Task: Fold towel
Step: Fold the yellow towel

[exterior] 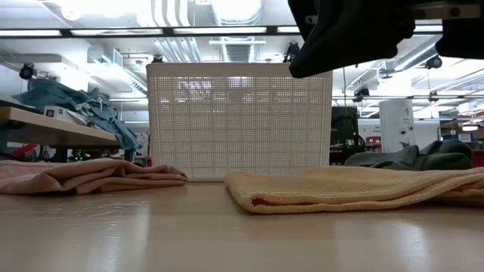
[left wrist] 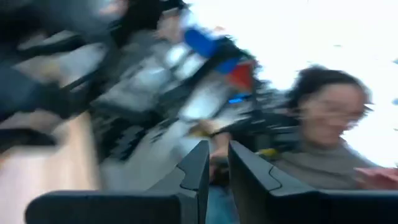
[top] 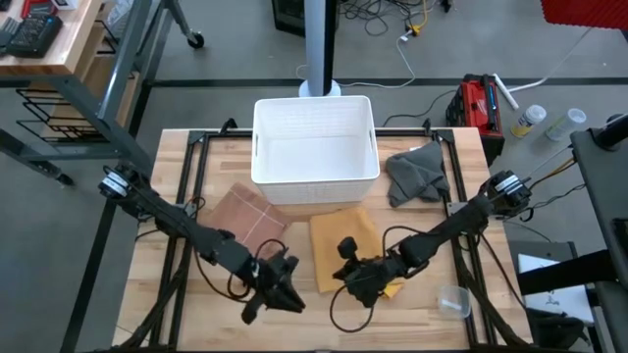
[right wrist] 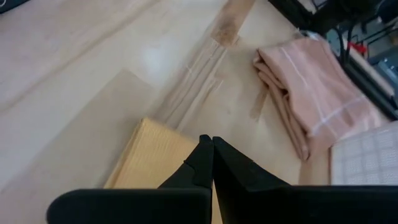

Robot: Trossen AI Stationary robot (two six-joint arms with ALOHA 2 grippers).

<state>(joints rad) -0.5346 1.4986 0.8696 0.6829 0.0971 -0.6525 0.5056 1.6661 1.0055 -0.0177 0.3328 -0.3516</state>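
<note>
A yellow towel lies folded flat on the table's middle; the low view shows its layers. My right gripper is shut and hangs over the towel's near part, and the right wrist view shows the closed fingertips above a yellow corner. My left gripper is left of the towel, near the front edge. It is raised and points out into the room, with a narrow gap between its fingers and nothing in them.
A white basket stands at the table's far middle. A folded pink towel lies to its left front and a crumpled grey cloth to its right. A clear cup sits near the front right. A person shows beyond the table.
</note>
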